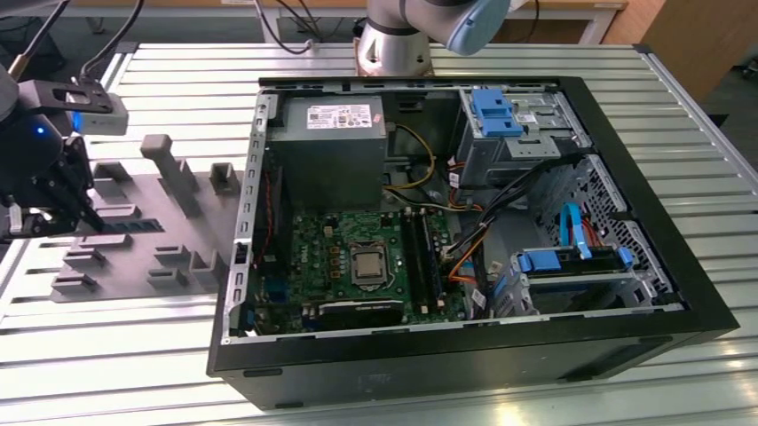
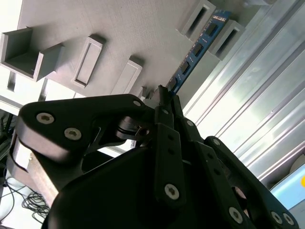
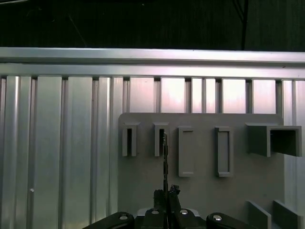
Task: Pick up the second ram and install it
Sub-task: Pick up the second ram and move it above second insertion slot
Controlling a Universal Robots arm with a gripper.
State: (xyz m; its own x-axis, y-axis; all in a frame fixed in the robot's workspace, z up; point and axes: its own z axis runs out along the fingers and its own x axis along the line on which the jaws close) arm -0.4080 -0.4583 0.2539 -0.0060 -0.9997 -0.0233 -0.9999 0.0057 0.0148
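Slatted metal worktop [image 1: 474, 62]: carries all items.
Open computer case [image 1: 391, 346]: mid-worktop.
Grey holder tray [image 1: 130, 191]: near worktop edge at exterior view's left.
Pincer [image 2: 164, 93]: narrow, clamped on near end of second ram [image 2: 195, 50].
Second ram: on edge over tray, far end among slotted posts.
Risk: end-only grip; tilted lift could jam stick against posts, or let it pivot and slip.

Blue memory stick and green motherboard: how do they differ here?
The slim blue memory stick is held on edge over the grey holder tray; the broad green motherboard lies flat inside the black computer case. The gripper is shut on the stick's end; the motherboard is untouched. Both are circuit boards.
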